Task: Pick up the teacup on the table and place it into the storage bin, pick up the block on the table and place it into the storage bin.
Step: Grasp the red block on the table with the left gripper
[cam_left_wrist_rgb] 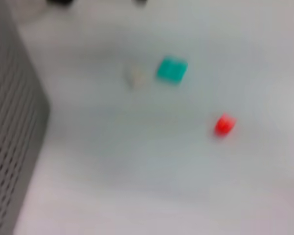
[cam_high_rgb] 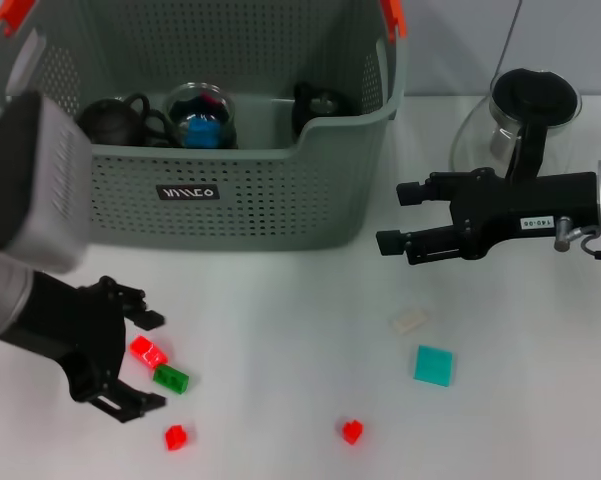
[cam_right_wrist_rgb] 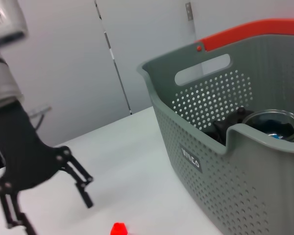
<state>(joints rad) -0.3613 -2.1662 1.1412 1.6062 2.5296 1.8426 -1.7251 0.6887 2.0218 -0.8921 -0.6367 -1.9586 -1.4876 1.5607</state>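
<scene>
Your left gripper (cam_high_rgb: 140,360) hangs wide open and empty around the small red plastic block (cam_high_rgb: 148,351), poised to grasp it for the grey-green perforated storage bin (cam_high_rgb: 230,200), while your right gripper (cam_high_rgb: 395,218) waits open and empty beside the bin.

The storage bin (cam_high_rgb: 230,205) stands at the back of the counter (cam_high_rgb: 280,330), left of centre, with teacups (cam_high_rgb: 120,120) and a glass vessel (cam_high_rgb: 202,115) inside it. A glass pot (cam_high_rgb: 520,125) stands to its right. In front of the bin, several blocks (cam_high_rgb: 160,365) lie at the left between the spread fingers of the left claw (cam_high_rgb: 130,360). More blocks (cam_high_rgb: 433,365) lie to the right, below the right claw (cam_high_rgb: 405,218).
</scene>
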